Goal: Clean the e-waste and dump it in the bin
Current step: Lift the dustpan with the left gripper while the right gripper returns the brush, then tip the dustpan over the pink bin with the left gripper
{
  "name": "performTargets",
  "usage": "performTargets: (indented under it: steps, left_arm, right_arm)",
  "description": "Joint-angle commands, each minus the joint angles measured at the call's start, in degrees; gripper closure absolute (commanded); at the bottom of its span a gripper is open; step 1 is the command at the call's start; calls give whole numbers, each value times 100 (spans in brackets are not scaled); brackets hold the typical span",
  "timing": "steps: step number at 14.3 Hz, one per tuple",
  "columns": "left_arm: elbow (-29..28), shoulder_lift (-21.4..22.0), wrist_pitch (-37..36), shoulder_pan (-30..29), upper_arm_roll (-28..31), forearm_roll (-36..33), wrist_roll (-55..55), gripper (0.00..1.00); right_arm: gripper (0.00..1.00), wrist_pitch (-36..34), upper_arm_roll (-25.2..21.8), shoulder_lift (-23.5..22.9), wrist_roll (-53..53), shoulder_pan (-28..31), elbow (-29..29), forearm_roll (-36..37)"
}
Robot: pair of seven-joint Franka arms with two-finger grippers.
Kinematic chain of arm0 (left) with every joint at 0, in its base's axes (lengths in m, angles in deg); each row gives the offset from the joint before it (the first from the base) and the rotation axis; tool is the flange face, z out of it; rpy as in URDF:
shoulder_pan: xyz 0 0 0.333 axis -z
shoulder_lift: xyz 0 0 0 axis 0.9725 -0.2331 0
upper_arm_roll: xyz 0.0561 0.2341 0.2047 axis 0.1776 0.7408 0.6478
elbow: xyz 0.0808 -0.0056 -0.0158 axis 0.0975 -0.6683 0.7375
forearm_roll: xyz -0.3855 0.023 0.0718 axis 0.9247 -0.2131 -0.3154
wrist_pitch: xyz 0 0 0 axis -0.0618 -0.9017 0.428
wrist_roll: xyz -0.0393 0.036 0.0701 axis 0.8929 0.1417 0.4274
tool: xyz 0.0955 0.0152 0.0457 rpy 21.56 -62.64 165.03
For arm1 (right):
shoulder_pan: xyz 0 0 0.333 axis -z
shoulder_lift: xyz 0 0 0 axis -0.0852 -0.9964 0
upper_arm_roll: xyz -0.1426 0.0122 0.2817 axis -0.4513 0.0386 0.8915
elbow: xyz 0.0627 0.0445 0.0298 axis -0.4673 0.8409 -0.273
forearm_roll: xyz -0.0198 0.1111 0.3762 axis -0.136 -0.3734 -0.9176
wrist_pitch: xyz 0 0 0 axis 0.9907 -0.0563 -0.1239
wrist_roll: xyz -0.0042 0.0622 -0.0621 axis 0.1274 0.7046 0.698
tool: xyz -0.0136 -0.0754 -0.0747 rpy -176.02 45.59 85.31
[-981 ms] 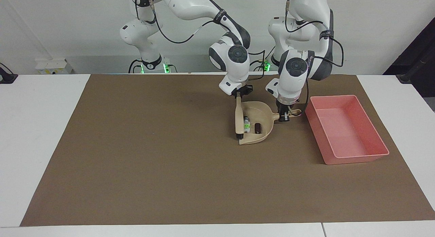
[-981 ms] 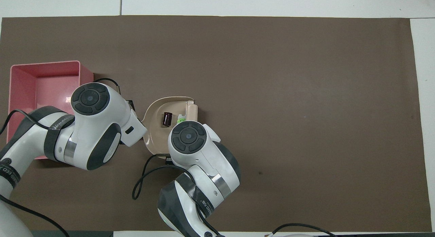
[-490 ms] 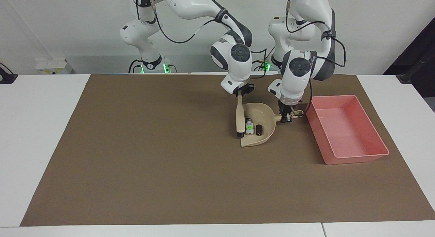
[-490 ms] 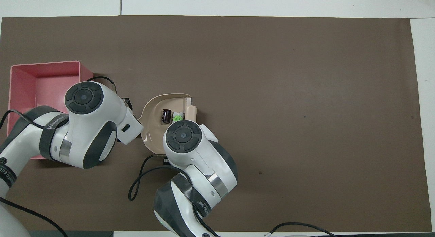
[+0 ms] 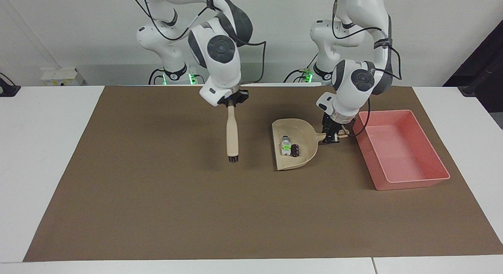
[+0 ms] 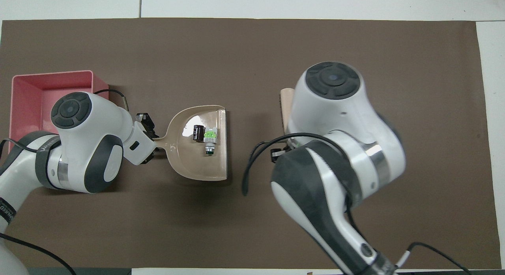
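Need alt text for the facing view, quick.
Left pincer grips the handle of a beige dustpan holding e-waste, beside the empty pink bin. Right pincer holds a brush upright over the brown mat.

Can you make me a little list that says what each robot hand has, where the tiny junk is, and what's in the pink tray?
left gripper: shut on the dustpan handle, beside the pink bin
right gripper: shut on the brush, held up over the brown mat
brush: hangs bristles down, apart from the dustpan
dustpan: on the mat, next to the bin
e-waste: a white-grey bit with a green patch and a dark cylinder, both in the dustpan
pink bin: nothing seen in it
step not yet done: tipping the dustpan into the bin
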Motion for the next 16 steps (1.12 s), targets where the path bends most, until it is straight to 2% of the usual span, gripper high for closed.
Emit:
performTargets:
  steps: [1, 5, 8, 10, 12, 14, 16]
  left_arm:
    - [53, 276, -51, -187, 36, 253, 376, 100]
    - [1001, 320, -1359, -889, 54, 498, 955, 100]
    - [1336, 303, -1519, -1434, 63, 490, 1315, 100]
    - [1529, 242, -1659, -1899, 63, 481, 1483, 100]
    - [1775, 119, -1739, -2287, 72, 403, 1562, 100]
    - [1899, 39, -1704, -2638, 142, 227, 1659, 100]
    - [2057, -92, -1634, -2894, 142, -368, 1747, 100]
  right_arm:
    - [100, -74, 96, 392, 511, 583, 570, 419]
    - [100, 294, 96, 674, 1970, 2077, 1256, 490]
    - [100, 846, 96, 788, 2867, 2825, 1712, 877]
    - [100, 1460, 96, 1007, 3262, 3238, 2334, 1034]
    - [100, 1964, 88, 1157, 3431, 3363, 2793, 1132]
    - [100, 2018, 96, 1088, 3440, 3530, 2856, 1308]
    - [100, 2035, 88, 1009, 3397, 3539, 2892, 1325]
